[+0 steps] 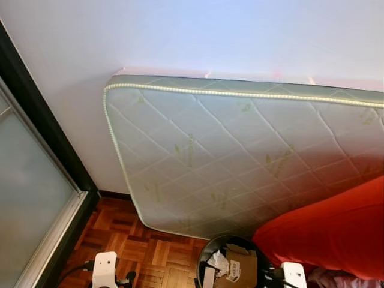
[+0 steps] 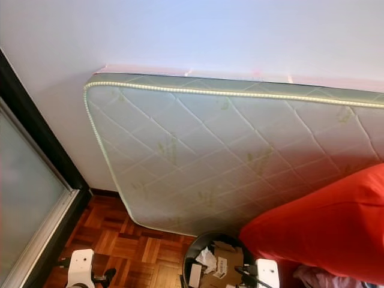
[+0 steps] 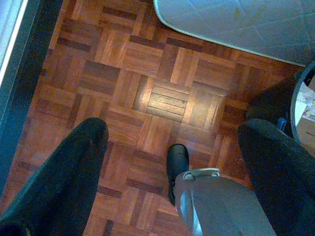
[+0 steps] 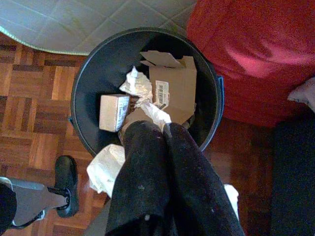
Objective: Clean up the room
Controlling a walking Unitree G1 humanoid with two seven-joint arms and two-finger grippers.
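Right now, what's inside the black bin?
In the black bin: a folded cardboard box, a small box and crumpled white paper. The right gripper, shut, covers the near part; anything underneath is hidden.

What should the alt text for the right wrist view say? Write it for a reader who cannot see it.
The right pincer, its two black fingers pressed together, hangs over a round black bin holding a brown cardboard box, a small carton and crumpled white paper. The bin stands on wooden parquet floor, between a quilted mattress and red fabric.
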